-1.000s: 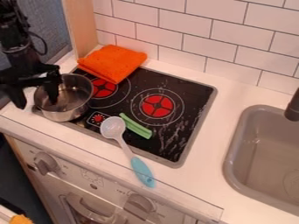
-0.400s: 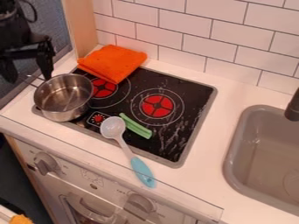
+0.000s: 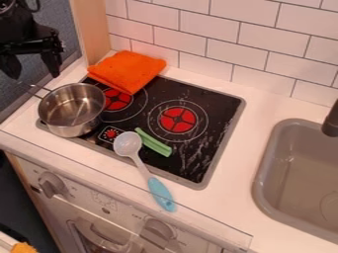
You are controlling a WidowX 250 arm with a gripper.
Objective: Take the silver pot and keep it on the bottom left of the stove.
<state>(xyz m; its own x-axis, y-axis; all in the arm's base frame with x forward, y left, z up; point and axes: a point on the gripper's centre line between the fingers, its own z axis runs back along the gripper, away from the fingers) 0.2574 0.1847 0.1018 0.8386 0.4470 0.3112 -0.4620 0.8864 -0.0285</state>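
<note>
The black two-finger gripper (image 3: 32, 74) hangs at the upper left, fingers wide apart, holding nothing. The round silver metal pot (image 3: 70, 117) sits upright at the front left of the flat black stove (image 3: 215, 105), handle towards the gripper.

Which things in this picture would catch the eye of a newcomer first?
First, surely the bright orange cloth, folded over the back left corner of the stove. Then the shiny silver pot at the stove's left edge, and the black gripper hanging open at the upper left.
</note>
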